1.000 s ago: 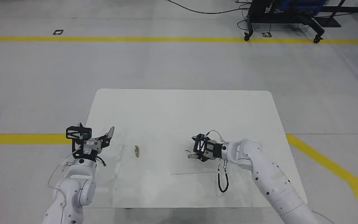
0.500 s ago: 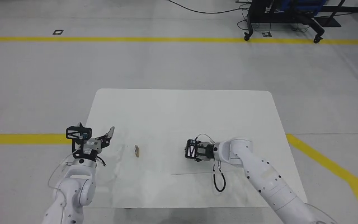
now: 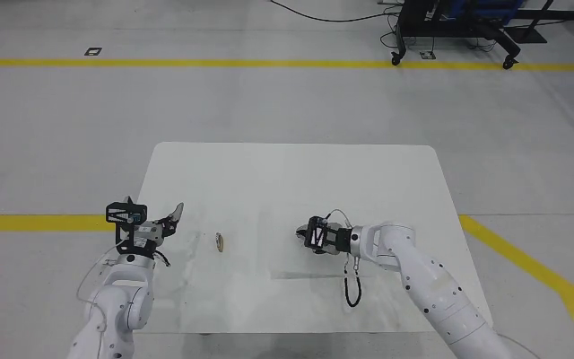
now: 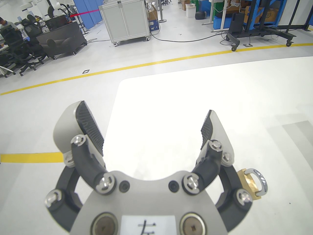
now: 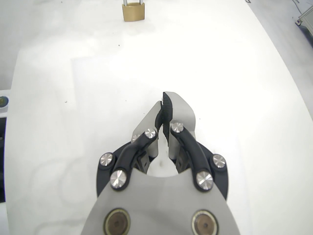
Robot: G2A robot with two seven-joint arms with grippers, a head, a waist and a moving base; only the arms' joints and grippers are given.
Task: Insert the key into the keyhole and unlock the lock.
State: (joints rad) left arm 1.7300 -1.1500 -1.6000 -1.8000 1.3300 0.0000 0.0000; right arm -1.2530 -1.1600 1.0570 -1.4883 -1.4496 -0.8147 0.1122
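Note:
A brass padlock [image 3: 219, 240] with a steel shackle lies on the white table [image 3: 296, 179], left of centre. In the right wrist view the padlock [image 5: 133, 10] is well ahead of my right gripper [image 5: 163, 103], shackle pointing away. That gripper [image 3: 300, 236] sits near the table's middle, shut, pads pressed together; I cannot tell whether anything thin is pinched between them. My left gripper [image 4: 149, 123] is open and holds nothing, at the table's left edge [image 3: 154, 210]. The padlock [image 4: 251, 183] lies just beside its base.
The table's left edge runs right under the left gripper, with floor and a yellow line [image 3: 54, 222] beyond. A black cable loop [image 3: 352, 289] hangs from the right arm over the table's front. A black wheeled rack [image 3: 457, 27] stands far behind.
My right gripper slid left towards the padlock, then drew back slightly to the right and away from the table's front. Left arm and padlock stayed still.

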